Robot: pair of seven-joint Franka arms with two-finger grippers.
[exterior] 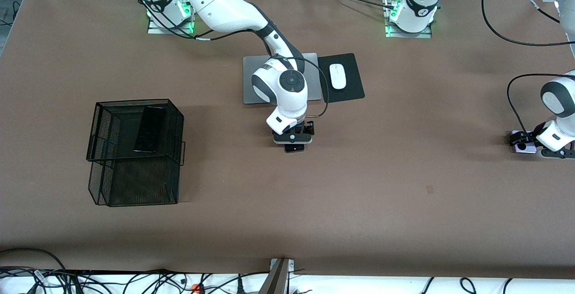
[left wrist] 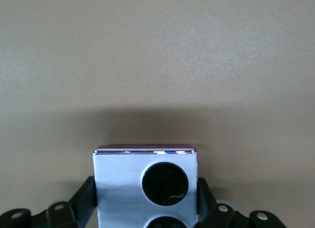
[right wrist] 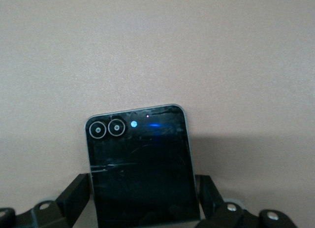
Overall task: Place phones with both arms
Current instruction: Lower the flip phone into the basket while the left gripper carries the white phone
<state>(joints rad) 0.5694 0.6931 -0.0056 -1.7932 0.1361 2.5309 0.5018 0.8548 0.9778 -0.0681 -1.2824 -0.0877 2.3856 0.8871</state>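
Note:
A small black folded phone [exterior: 294,148] [right wrist: 142,159] lies on the brown table near its middle. My right gripper [exterior: 294,143] [right wrist: 144,188] is down over it, one finger [right wrist: 78,188] just clear of each side. At the left arm's end of the table lies a lilac-white phone [exterior: 524,148] [left wrist: 118,183] with round black lenses. My left gripper [exterior: 523,143] [left wrist: 146,188] is shut on it, fingers [left wrist: 86,193] pressed to both edges. A long slim black phone [exterior: 150,130] rests inside the black mesh basket [exterior: 134,181].
The mesh basket stands toward the right arm's end of the table. A grey laptop [exterior: 251,82] lies under the right arm's wrist, with a white mouse [exterior: 338,76] on a black pad [exterior: 348,91] beside it. Cables run along the table's near edge.

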